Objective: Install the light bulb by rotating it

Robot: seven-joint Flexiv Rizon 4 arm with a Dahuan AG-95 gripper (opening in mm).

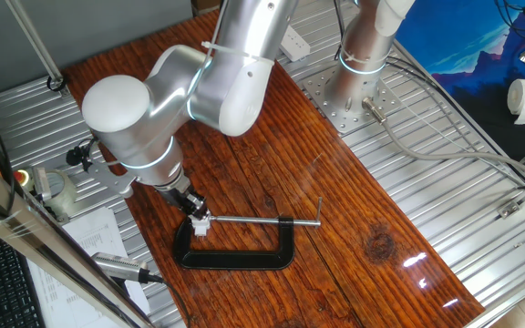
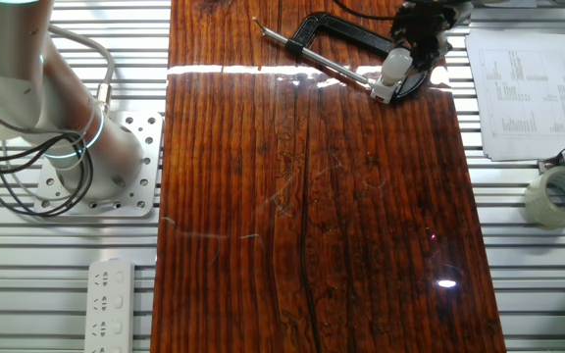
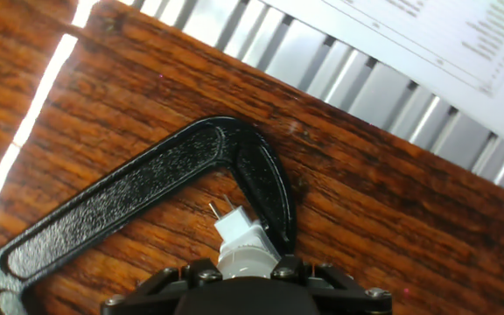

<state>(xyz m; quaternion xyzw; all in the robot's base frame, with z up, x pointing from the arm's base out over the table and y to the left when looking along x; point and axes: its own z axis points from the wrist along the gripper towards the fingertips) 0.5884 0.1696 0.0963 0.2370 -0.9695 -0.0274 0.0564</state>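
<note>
Sitting between hand (image 3: pixel 250 278) fingers: light bulb (image 3: pixel 245 260)

Bright, even overhead light fills all three views. In the other fixed view we see a white band of glare crossing the wooden table (image 2: pixel 312 196) near its far edge, plus a small hot spot near its near right corner. In one fixed view we find similar white reflections at the table's near right corner, and the arm (image 1: pixel 180 91) shows soft highlights. Shadows are faint and short throughout. In the hand view the gripper (image 3: pixel 248 284) body at the bottom edge is dark and slightly soft, while the black C-clamp (image 3: pixel 147 201) stays sharp.
</note>
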